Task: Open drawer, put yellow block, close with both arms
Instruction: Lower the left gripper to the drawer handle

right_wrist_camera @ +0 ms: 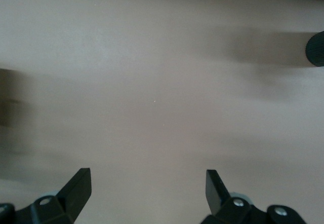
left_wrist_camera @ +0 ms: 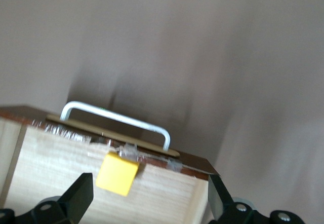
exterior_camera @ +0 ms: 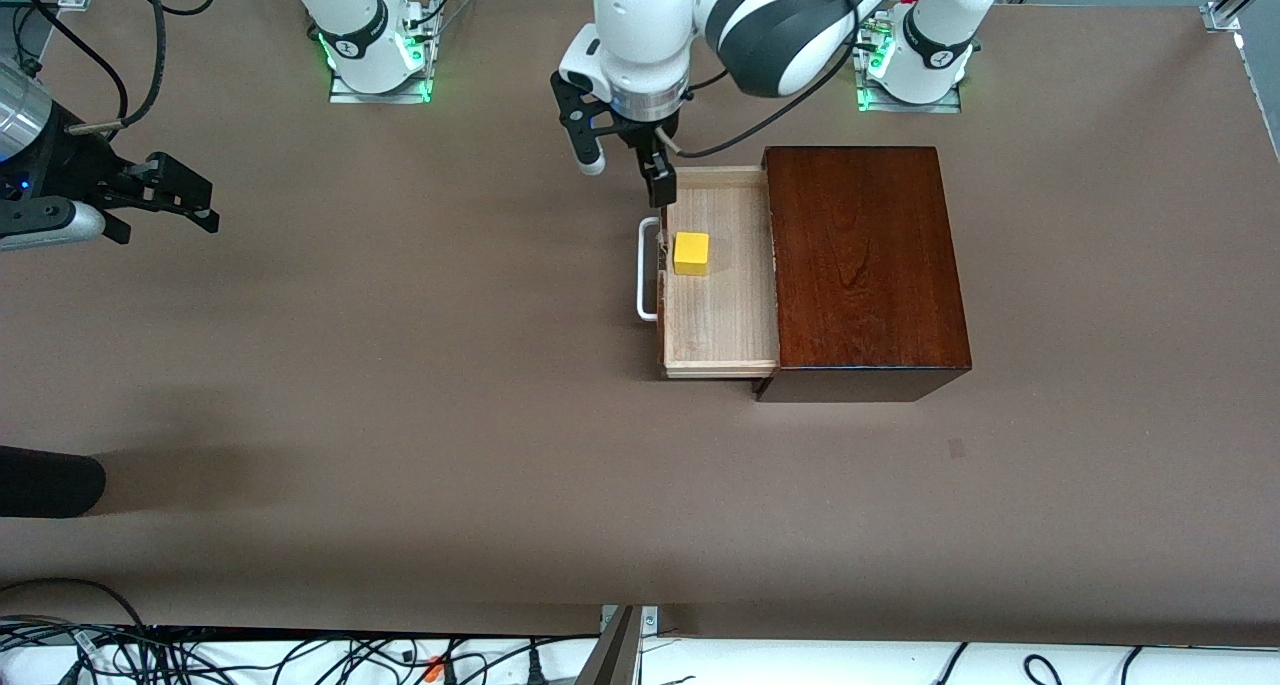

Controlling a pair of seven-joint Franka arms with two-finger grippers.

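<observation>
I see the pale wood sliding drawer (exterior_camera: 718, 305) with its white U-shaped bar handle (exterior_camera: 647, 269) pulled well out of the glossy dark mahogany box (exterior_camera: 862, 265), toward the right arm's end of the brown counter (exterior_camera: 400, 365). The small bright yellow cube block (exterior_camera: 691, 253) sits on the drawer floor, just beside the front panel with the handle and apart from the box opening; the left wrist view shows the block (left_wrist_camera: 117, 174) resting flat against the inner face of that front panel. My left arm's black two-finger tool (exterior_camera: 627, 170) hangs over the drawer's front corner on the robot-base side, fingers spread wide with nothing between them; in its wrist view both fingertips (left_wrist_camera: 81, 196) frame the block without touching it. My right arm's black two-finger tool (exterior_camera: 185, 200) waits over bare counter at the right arm's end, well apart from the drawer, fingers fully spread and empty; its wrist view shows only counter surface between the fingertips (right_wrist_camera: 78, 188). A dark rounded object (exterior_camera: 50, 482) lies at the counter's edge at the right arm's end.
</observation>
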